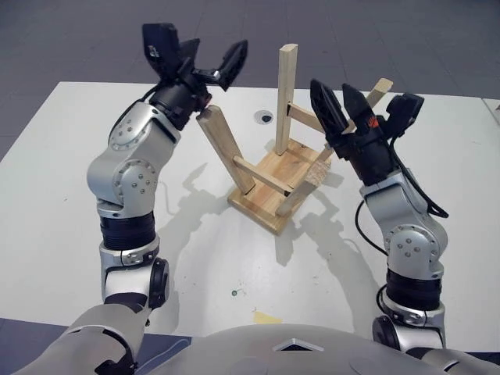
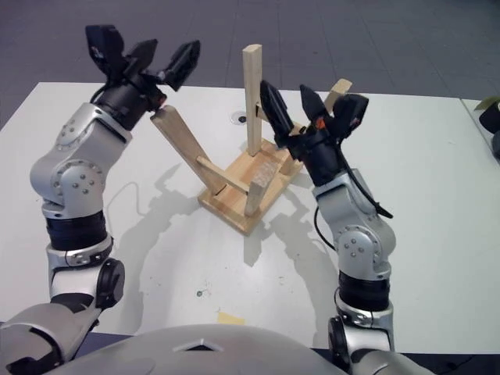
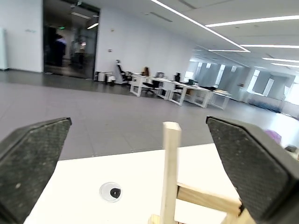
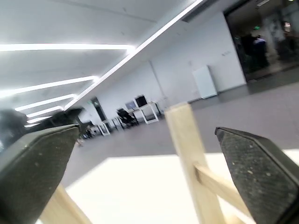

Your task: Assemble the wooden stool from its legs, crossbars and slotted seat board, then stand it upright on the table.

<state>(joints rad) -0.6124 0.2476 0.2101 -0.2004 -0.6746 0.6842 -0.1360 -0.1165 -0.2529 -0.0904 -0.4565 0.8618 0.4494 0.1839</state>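
Note:
The wooden stool lies upside down on the white table, its seat board flat on the top. Its legs point up: a near-left leg, a tall back leg, a right leg and a front leg, joined by crossbars. My left gripper is open just above and behind the near-left leg's top. My right gripper is open beside the right leg. In the left wrist view the back leg stands between the open pads. The right wrist view has a leg between its pads.
A round cable grommet sits in the table behind the stool. A scrap of yellow tape and a small dark dot lie near the front edge. Bare table surrounds the stool; grey floor lies beyond the far edge.

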